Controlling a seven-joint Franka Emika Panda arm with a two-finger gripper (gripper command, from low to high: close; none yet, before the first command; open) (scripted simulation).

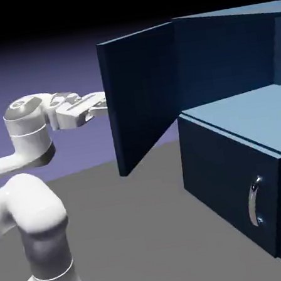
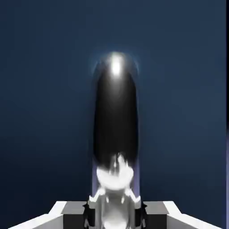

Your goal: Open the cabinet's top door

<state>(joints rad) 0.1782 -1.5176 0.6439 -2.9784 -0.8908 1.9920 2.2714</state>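
Observation:
The navy-blue cabinet (image 1: 237, 173) stands at the right of the exterior view. Its top door (image 1: 143, 98) is swung wide open toward the left, showing its inner face and the lighter blue shelf (image 1: 241, 118) inside. My gripper (image 1: 102, 102) reaches the door's free edge from the left, at its outer side; the handle is hidden there. In the hand view the shiny curved handle (image 2: 116, 116) runs up from between my fingertips against the door's panel (image 2: 44, 89), and my gripper (image 2: 115, 210) is shut on it.
Below the open compartment sits the shorter front panel (image 1: 225, 181), shut, with its small silver handle (image 1: 256, 200). The arm's white base and elbow (image 1: 36, 234) fill the lower left. Grey tabletop (image 1: 138, 232) lies between arm and cabinet.

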